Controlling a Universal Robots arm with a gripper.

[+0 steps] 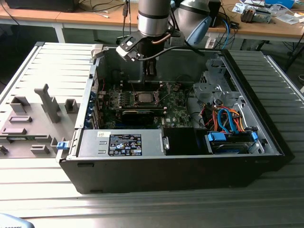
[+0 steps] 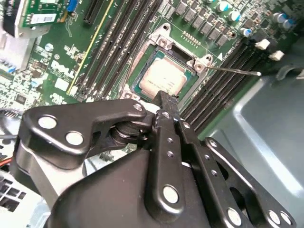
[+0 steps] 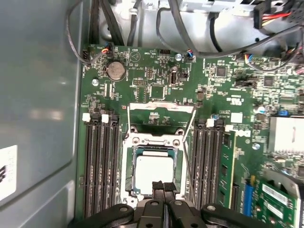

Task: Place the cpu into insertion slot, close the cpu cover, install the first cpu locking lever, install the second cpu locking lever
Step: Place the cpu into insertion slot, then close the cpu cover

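Note:
The cpu [image 3: 152, 172] lies flat in the insertion slot [image 3: 126, 164], its pale metal face up; both wrist views show it, and the second wrist view has the cpu [image 2: 161, 78] inside the silvery rim [image 2: 142, 57]. The cpu cover [image 3: 161, 106] looks raised at the socket's far side, green board showing through its window. Two thin wire levers [image 3: 190, 128] stand loose beside the socket, and one rod [image 2: 232, 71] sticks out sideways. My gripper [image 3: 164, 186] is shut, tips together just above the chip's near edge. In the exterior view the gripper [image 1: 149, 71] hangs over the socket [image 1: 144, 98].
Rows of black memory slots [image 3: 99, 161] flank the socket on both sides. The grey case wall [image 3: 38, 104] runs close along one side. Cables [image 1: 228, 121] and a drive cage [image 1: 209, 90] fill the exterior view's right. A power supply [image 1: 121, 142] sits at the case front.

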